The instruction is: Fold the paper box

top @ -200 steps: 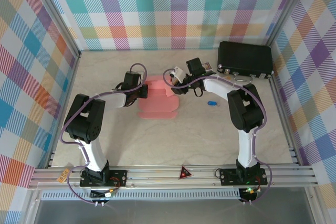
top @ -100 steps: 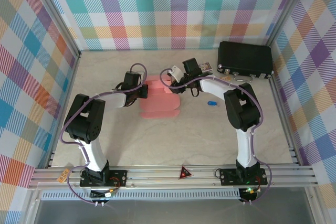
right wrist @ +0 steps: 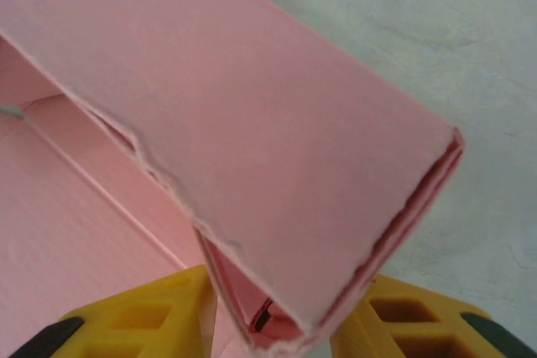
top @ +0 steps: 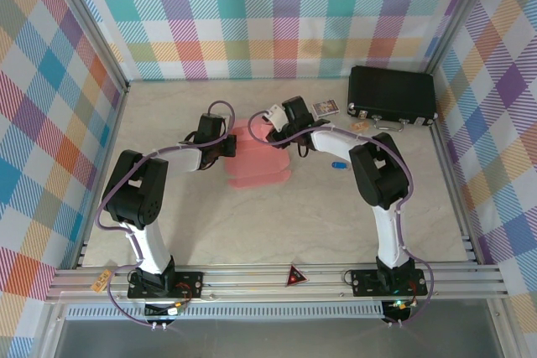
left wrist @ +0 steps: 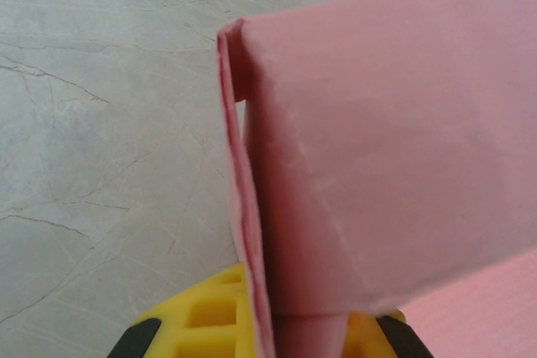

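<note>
Mid-fold: the salmon-pink paper box [top: 262,169] lies just toward 12 o'clock of the centre of the marble table [top: 210,224], with its side walls going up. The left gripper [left wrist: 285,333], reaching in low from 9 o'clock on a bent elbow, is pressed tight on the box's upright left wall. The right gripper [right wrist: 268,324], its arm curled in from 3 o'clock, straddles the doubled-over wall at the box's 1 o'clock corner but does not pinch it yet. The next move likely calls for creasing and tucking that wall without tearing the thin card.
</note>
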Tool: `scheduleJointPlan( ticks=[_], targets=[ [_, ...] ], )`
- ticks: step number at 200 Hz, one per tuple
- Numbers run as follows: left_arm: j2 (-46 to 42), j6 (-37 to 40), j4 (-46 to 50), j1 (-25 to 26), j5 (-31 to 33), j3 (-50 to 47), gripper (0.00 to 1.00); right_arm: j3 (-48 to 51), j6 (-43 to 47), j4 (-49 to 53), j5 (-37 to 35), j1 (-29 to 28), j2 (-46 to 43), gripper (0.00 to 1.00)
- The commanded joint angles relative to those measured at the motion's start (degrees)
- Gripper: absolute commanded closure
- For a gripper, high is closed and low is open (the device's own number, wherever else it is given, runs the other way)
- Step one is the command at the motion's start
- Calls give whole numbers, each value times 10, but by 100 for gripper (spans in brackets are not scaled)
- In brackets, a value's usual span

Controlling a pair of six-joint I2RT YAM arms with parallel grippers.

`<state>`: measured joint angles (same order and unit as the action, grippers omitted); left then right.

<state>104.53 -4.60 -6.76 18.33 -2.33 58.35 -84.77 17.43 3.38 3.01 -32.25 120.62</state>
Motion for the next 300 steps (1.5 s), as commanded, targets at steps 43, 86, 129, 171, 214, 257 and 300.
scheduleJointPlan(
  ticks=[43, 86, 129, 171, 214, 257, 300],
  targets=[
    [0, 8, 21, 5, -22, 15, 100, -8, -55, -51, -98, -17, 31, 67],
    [0, 6, 27, 5, -22, 19, 100, -18, -69, -61, -138, -24, 46, 77],
    [3, 5, 35, 5, -23, 26, 100, -27, -78, -74, -221, -45, 57, 86],
    [6, 3, 39, 5, -23, 30, 100, -48, -83, -68, -283, -63, 72, 90],
    [9, 1, 47, 5, -21, 36, 100, -91, -102, -26, -359, -79, 97, 92],
    [13, -3, 52, 5, -22, 42, 100, -132, -134, 15, -429, -94, 121, 93],
    [15, -5, 55, 5, -22, 43, 100, -161, -154, 52, -458, -96, 136, 94]
  ],
)
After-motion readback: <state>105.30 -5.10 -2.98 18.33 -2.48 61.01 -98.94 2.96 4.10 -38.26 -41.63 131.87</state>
